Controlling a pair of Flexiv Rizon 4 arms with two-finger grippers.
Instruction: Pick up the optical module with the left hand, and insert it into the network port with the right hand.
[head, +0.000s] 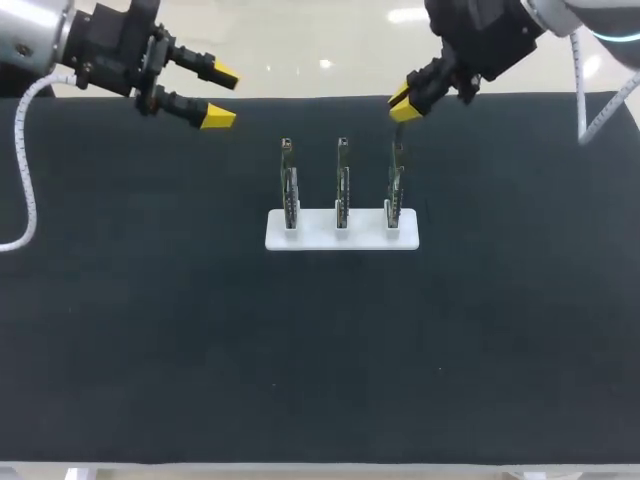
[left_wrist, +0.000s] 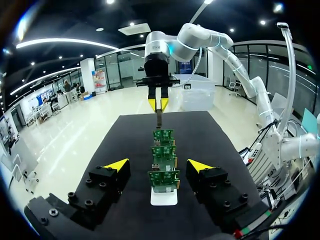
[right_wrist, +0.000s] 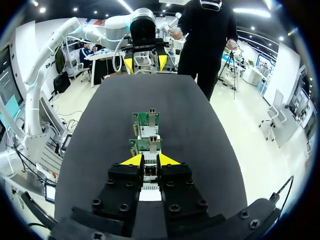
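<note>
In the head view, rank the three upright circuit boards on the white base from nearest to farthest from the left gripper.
1. Left board, on the side of the left gripper.
2. Middle board, centre of the row.
3. Right board, by the right gripper.

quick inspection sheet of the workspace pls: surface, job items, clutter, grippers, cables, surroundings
surface: black mat, flat, covering the table.
job's things: three circuit boards stand upright in a row on a white base; a thin optical module hangs just above the end board on the right arm's side.
clutter: nothing seen.
grippers: left gripper open and empty, apart from the boards on their left side; right gripper shut on the optical module, over that end board.
cables: left arm's white cable loops over the mat's edge; right arm's white cable hangs by the far corner.
surroundings: nothing seen touching the table or arms.
</note>
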